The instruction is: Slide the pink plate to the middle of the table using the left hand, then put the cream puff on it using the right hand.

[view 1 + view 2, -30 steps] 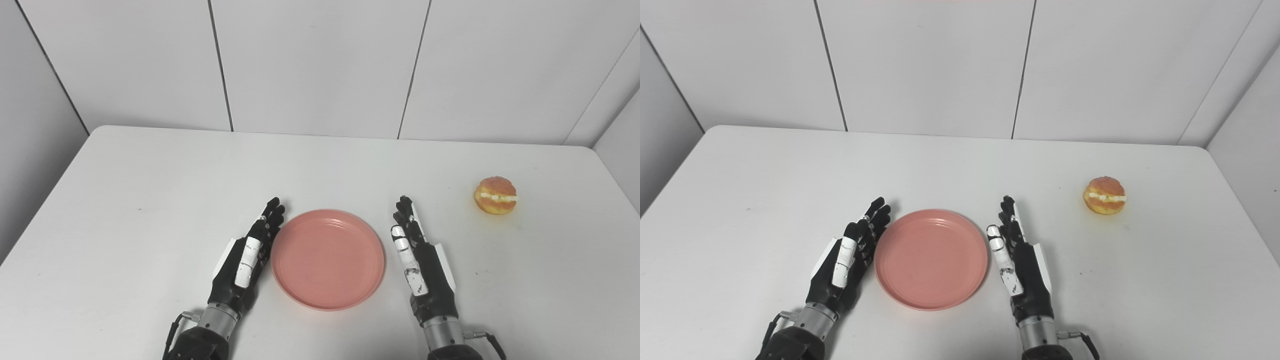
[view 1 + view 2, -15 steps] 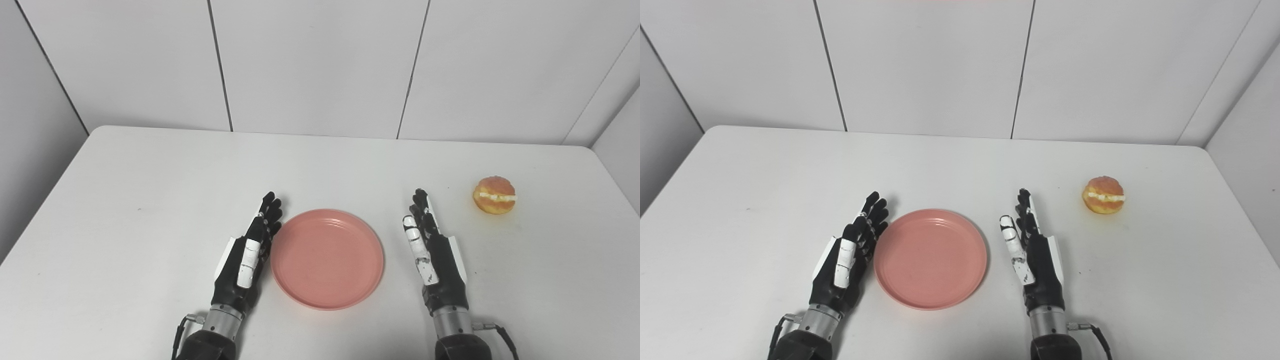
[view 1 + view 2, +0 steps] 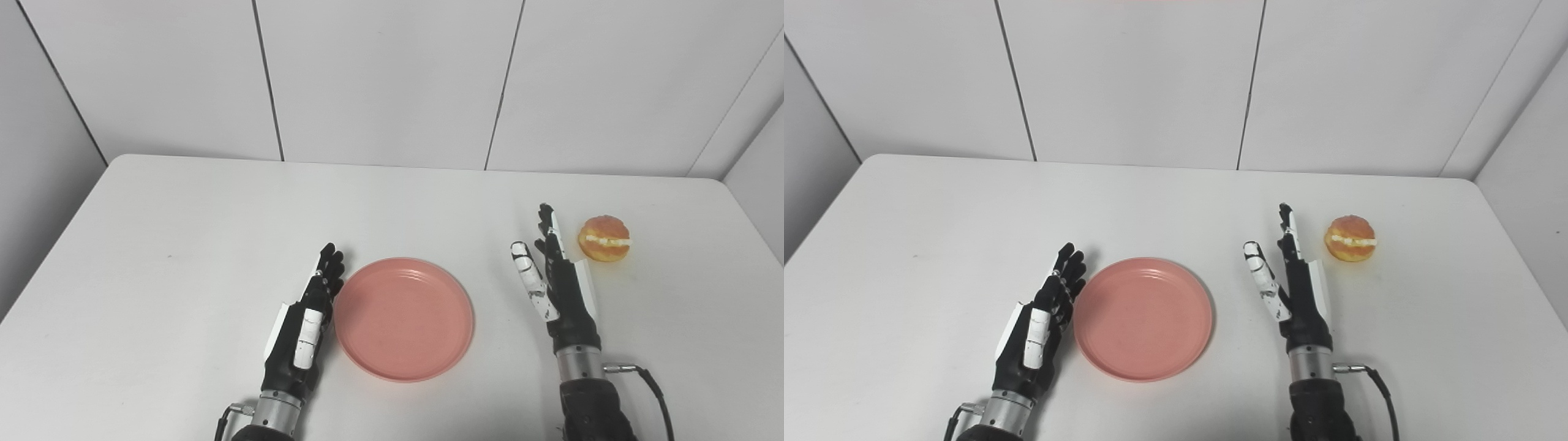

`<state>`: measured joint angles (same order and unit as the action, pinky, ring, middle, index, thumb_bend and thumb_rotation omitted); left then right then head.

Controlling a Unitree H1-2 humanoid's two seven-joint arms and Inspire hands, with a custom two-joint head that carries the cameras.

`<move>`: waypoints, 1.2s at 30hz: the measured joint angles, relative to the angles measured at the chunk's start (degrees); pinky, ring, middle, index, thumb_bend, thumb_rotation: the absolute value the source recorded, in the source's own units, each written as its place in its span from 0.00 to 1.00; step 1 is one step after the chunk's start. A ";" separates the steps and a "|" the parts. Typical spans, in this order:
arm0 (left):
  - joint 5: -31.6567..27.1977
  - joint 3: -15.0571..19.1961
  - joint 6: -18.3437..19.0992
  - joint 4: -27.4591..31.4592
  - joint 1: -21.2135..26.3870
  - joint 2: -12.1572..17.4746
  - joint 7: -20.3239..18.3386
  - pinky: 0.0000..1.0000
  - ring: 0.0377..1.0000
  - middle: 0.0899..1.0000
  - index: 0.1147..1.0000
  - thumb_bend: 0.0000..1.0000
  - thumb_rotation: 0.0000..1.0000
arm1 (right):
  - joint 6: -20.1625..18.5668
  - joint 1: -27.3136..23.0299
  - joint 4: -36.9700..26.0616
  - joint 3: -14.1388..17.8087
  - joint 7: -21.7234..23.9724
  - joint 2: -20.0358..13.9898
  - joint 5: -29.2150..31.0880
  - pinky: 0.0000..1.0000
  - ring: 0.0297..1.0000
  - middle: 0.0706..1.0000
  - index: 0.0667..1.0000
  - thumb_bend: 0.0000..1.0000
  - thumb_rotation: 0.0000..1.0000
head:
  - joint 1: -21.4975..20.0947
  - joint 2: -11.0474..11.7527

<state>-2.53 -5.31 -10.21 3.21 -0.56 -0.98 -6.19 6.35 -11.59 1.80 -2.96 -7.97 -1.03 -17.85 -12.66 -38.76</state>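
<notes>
We are looking down on a white table [image 3: 184,245] that is filling most of the frame, with grey wall panels running across the top. The pink plate [image 3: 404,318] is lying flat in the lower middle of the picture, with nothing on it. Our left hand [image 3: 303,327] is resting at the plate's left edge in the lower left-centre, fingers stretched out straight and pointing toward the top of the frame, holding nothing; its fingers are sitting just beside the rim, and we cannot tell whether they are touching it. Our right hand [image 3: 557,288] is standing in the right half of the frame, apart from the plate's right edge, palm turned toward the plate, thumb splayed to the left and fingers extended upward, also holding nothing. The cream puff [image 3: 604,238] is sitting on the table in the middle right of the frame, just to the right of the right hand's fingertips [image 3: 542,212] and not touching them.
</notes>
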 measured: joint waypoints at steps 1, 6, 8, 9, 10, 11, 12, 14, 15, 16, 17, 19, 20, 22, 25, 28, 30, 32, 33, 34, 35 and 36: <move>0.40 0.05 -0.72 -0.13 0.00 -0.06 0.30 1.00 1.00 1.00 1.00 0.78 1.00 | 0.03 -0.46 -0.01 0.10 -0.24 -0.38 -0.62 1.00 1.00 1.00 1.00 0.61 0.87 | 0.00 0.00; 1.42 0.03 -1.79 -0.37 -0.01 -0.23 1.23 1.00 1.00 1.00 1.00 0.79 1.00 | 0.09 -2.67 0.27 1.55 -2.08 -1.95 -2.56 0.96 0.98 0.99 0.99 0.59 0.85 | 0.26 0.00; 2.86 0.01 -1.69 -0.36 -0.01 -0.22 1.89 1.00 1.00 1.00 1.00 0.81 1.00 | 0.24 -3.81 1.74 2.05 -3.29 -2.70 -3.07 0.95 0.98 0.99 0.99 0.60 0.87 | 0.26 0.00; 3.45 0.00 -1.50 -0.34 -0.01 -0.23 2.33 1.00 1.00 1.00 1.00 0.81 1.00 | 0.26 -4.13 2.20 2.09 -3.72 -3.05 -3.38 0.95 0.98 0.98 0.98 0.60 0.87 | 0.26 0.00; 4.12 0.01 -1.27 -0.33 0.00 -0.23 2.61 1.00 1.00 1.00 1.00 0.82 1.00 | 0.39 -4.33 2.34 2.09 -3.98 -3.41 -3.71 0.94 0.97 0.98 0.98 0.60 0.87 | 0.00 -0.09; 4.77 0.10 -0.86 -0.34 0.02 -0.23 3.04 1.00 1.00 1.00 1.00 0.83 1.00 | 0.76 -4.47 2.56 2.11 -4.30 -3.69 -4.01 0.93 0.97 0.98 0.98 0.60 0.86 | 0.00 -0.09; 5.41 0.14 -0.53 -0.38 0.09 -0.23 3.61 1.00 1.00 1.00 1.00 0.83 1.00 | 1.06 -4.68 2.93 2.12 -4.61 -3.96 -4.19 0.93 0.97 0.98 0.98 0.60 0.87 | 0.00 -0.09; 6.47 0.36 0.08 -0.51 0.34 -0.36 4.61 1.00 1.00 1.00 1.00 0.81 1.00 | 1.09 -4.92 3.51 2.25 -5.26 -4.50 -5.24 0.93 0.97 0.98 0.98 0.60 0.86 | 0.00 -0.26; 6.74 0.52 0.27 -0.62 0.47 -0.50 5.08 1.00 1.00 1.00 1.00 0.80 1.00 | 1.09 -4.98 3.50 2.28 -5.35 -4.79 -5.46 0.93 0.97 0.98 0.99 0.60 0.85 | 0.00 -0.26; 6.76 0.70 0.28 -0.74 0.60 -0.58 5.50 1.00 1.00 1.00 1.00 0.80 1.00 | 1.08 -5.08 3.50 2.42 -5.37 -5.15 -5.85 0.93 0.97 0.98 0.99 0.60 0.85 | 0.00 -0.26; 6.75 0.82 0.27 -0.95 0.79 -0.63 5.82 1.00 1.00 1.00 1.00 0.79 1.00 | 1.06 -5.25 3.49 2.67 -5.42 -5.58 -6.25 0.93 0.97 0.98 0.99 0.60 0.84 | 0.00 -0.26; 6.77 0.96 0.26 -1.55 1.32 -0.65 6.10 1.00 1.00 1.00 1.00 0.80 1.00 | 0.92 -5.74 3.49 3.06 -5.42 -6.42 -6.49 0.93 0.97 0.98 0.99 0.61 0.80 | 0.00 -0.26; 6.80 0.95 0.29 -1.80 1.56 -0.67 6.18 1.00 1.00 1.00 1.00 0.80 1.00 | 0.73 -6.12 3.49 3.23 -5.41 -6.85 -6.61 0.93 0.97 0.98 0.99 0.61 0.79 | 0.00 -0.26; 7.77 0.86 0.98 -1.85 1.64 -0.67 6.45 1.00 1.00 1.00 1.00 0.81 1.00 | -0.25 -7.11 3.49 3.56 -5.41 -7.76 -7.57 0.94 0.97 0.99 0.99 0.61 0.75 | -0.44 -0.26; 8.26 0.75 2.82 -1.42 1.63 -0.68 6.56 1.00 1.00 1.00 1.00 0.80 1.00 | -2.19 -8.37 3.44 4.23 -5.24 -9.08 -8.20 0.94 0.98 1.00 0.99 0.62 0.69 | -0.70 -0.35; 8.22 0.77 3.91 -1.03 1.52 -0.67 6.56 1.00 1.00 1.00 1.00 0.78 1.00 | -4.49 -9.41 3.52 5.29 -5.02 -9.83 -8.31 0.90 0.96 0.98 0.97 0.65 0.64 | -1.23 -0.35; 7.71 0.84 4.47 -0.98 1.46 -0.66 6.54 1.00 1.00 1.00 1.00 0.77 1.00 | -4.89 -9.97 3.91 5.39 -5.06 -10.77 -8.90 0.89 0.95 0.98 0.96 0.65 0.64 | -1.49 -0.35; 6.94 1.03 4.52 -0.98 1.46 -0.68 6.54 1.00 1.00 1.00 1.00 0.78 1.00 | -6.35 -10.74 4.41 5.42 -5.16 -11.63 -10.39 0.87 0.95 0.97 0.96 0.66 0.62 | -1.67 -0.26; 6.65 1.14 4.57 -0.98 1.46 -0.71 6.56 1.00 1.00 1.00 1.00 0.78 1.00 | -7.21 -11.01 4.61 5.43 -5.15 -11.88 -10.92 0.86 0.94 0.97 0.96 0.67 0.60 | -1.93 -0.26; 6.58 1.20 4.69 -0.97 1.46 -0.76 6.66 1.00 1.00 1.00 1.00 0.78 1.00 | -8.37 -11.40 4.89 5.41 -5.14 -12.18 -11.55 0.86 0.94 0.97 0.96 0.67 0.59 | -2.28 -0.09; 6.56 1.25 4.79 -0.97 1.46 -0.84 6.70 1.00 1.00 1.00 1.00 0.78 1.00 | -9.89 -11.83 5.15 5.42 -5.08 -12.47 -12.08 0.84 0.93 0.96 0.95 0.67 0.56 | -2.29 -0.09; 6.55 1.34 4.80 -0.96 1.45 -0.92 6.73 1.00 1.00 1.00 1.00 0.78 1.00 | -10.72 -12.17 5.49 5.42 -4.95 -12.66 -12.22 0.83 0.93 0.95 0.95 0.67 0.50 | -2.98 -0.17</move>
<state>4.01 -3.97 -5.41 2.26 0.89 -1.90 0.54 -4.37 -23.77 7.29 2.46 -12.91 -13.69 -30.06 -15.64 -38.93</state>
